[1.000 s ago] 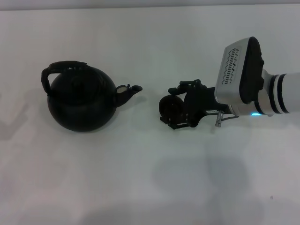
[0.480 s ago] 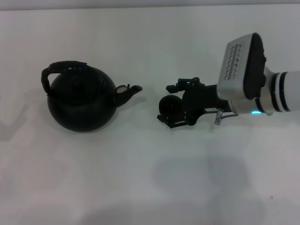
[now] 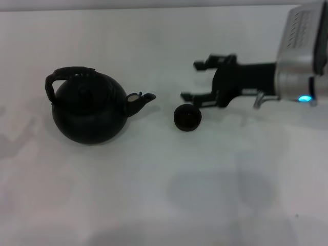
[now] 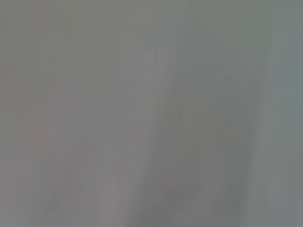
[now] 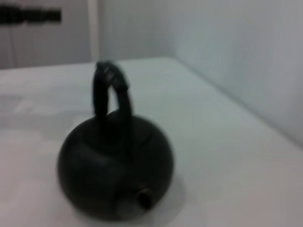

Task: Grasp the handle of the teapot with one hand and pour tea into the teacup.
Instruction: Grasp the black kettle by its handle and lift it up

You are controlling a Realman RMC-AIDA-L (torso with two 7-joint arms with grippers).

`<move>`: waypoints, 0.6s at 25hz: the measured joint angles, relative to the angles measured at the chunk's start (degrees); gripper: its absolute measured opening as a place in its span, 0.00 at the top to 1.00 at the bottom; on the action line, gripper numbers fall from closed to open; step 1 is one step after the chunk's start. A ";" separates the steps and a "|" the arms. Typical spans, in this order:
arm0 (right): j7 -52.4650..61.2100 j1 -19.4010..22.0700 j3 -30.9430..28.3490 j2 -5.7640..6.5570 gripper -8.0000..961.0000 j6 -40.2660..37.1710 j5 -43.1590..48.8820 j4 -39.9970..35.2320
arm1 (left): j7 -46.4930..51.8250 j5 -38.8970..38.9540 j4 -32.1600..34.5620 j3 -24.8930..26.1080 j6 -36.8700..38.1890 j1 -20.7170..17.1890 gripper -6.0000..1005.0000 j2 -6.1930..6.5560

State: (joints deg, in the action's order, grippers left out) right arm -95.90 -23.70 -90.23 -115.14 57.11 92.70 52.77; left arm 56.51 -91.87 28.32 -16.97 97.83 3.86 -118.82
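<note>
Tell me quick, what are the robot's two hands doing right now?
Left gripper: not in sight, so it cannot be told.
Right gripper: open and empty, just behind the teacup.

upright black teapot (image 3: 89, 110) beside teacup (image 3: 187, 117)

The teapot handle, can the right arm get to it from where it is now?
Probably yes. The right end effector hangs open above the table, just beyond the teacup. The handle arches clear over the teapot, with only open space between; the cup sits low, off that line.
</note>
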 joint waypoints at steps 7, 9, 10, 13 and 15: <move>-2.03 1.94 -6.87 0.15 0.09 2.02 -0.83 3.29 | 0.11 -4.19 -2.89 -3.29 -0.78 1.78 0.13 -0.11; -2.37 2.01 -7.80 0.18 0.09 2.50 -0.85 3.29 | 0.50 -4.27 -3.59 -4.74 -1.99 2.45 0.13 -0.16; -2.65 2.01 -8.05 0.18 0.09 2.58 -0.86 3.19 | 0.80 -4.27 -3.97 -5.28 -2.67 2.83 0.13 -0.16; -3.36 2.06 -8.15 0.18 0.09 2.65 -0.86 2.97 | 2.54 -4.66 -4.60 -6.94 -5.08 4.30 0.13 -0.18; -3.47 2.08 -8.04 0.17 0.09 2.69 -0.86 2.95 | 3.92 -4.99 -4.69 -7.84 -6.83 5.24 0.13 -0.18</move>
State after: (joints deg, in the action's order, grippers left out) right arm -99.37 -21.62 -98.27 -114.96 59.80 91.84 55.72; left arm 60.43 -96.86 23.62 -24.80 91.00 9.10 -119.00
